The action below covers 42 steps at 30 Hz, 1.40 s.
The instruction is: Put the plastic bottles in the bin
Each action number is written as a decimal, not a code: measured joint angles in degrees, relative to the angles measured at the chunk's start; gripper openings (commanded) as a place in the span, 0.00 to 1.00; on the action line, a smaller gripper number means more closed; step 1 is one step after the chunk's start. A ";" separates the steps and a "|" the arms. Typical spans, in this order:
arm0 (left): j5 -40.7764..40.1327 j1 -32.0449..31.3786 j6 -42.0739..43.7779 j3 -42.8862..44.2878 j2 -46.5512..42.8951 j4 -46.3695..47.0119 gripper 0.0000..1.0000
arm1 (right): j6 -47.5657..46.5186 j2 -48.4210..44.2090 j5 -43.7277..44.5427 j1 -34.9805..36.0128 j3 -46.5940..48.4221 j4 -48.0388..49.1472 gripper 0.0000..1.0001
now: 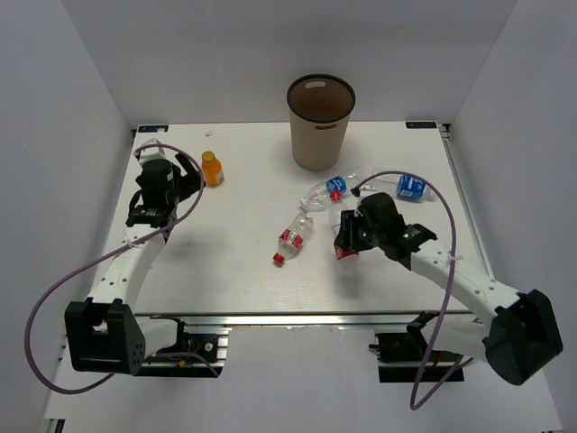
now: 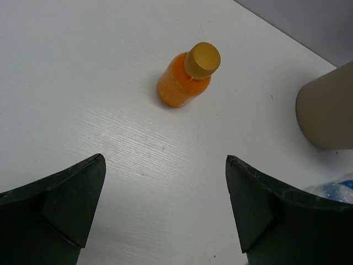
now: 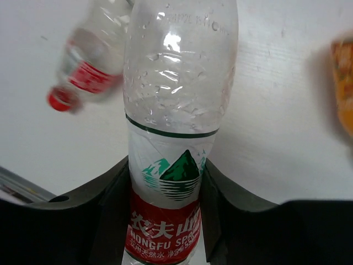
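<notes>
Gripping red-label bottle (image 3: 176,110) mid-body, right gripper (image 3: 165,182) is closed; prob light, crushable, slick. Left gripper (image 2: 164,165): wide open, empty.

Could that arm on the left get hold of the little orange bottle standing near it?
Probably yes. The left gripper is open and aimed at the orange bottle, which stands upright just ahead of it with only bare table between. Nothing looks to be in the way.
</notes>
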 measured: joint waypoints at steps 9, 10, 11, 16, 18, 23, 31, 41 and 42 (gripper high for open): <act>2.82 0.00 0.83 0.00 1.25 -0.02 0.98 | -10.14 6.56 0.44 -1.07 27.45 6.05 0.32; 3.17 0.00 0.90 0.00 1.25 -0.02 0.98 | -11.30 9.70 0.35 -1.88 32.41 7.78 0.33; 3.67 0.00 1.05 0.00 1.25 0.00 0.98 | -12.48 13.35 0.15 -2.73 38.23 9.81 0.34; 7.06 0.00 2.25 0.00 1.86 0.72 0.98 | -19.15 34.23 0.07 -6.40 65.46 22.69 0.40; 8.66 0.00 2.54 0.04 2.89 1.25 0.98 | -21.94 41.99 0.87 -7.28 73.64 26.93 0.48; 13.94 0.00 2.97 0.66 7.06 1.38 0.98 | -25.51 54.73 1.57 -8.92 77.22 39.34 0.56; 20.44 0.00 3.76 0.79 8.66 1.86 0.98 | -23.82 66.73 0.92 -11.04 76.52 43.85 0.81; 26.86 -0.11 4.42 1.22 9.42 2.97 0.98 | -23.82 58.14 2.10 -11.65 71.63 46.66 0.89; 27.58 -0.24 4.55 1.38 9.53 2.97 0.98 | -23.74 56.57 2.21 -11.65 71.47 46.40 0.89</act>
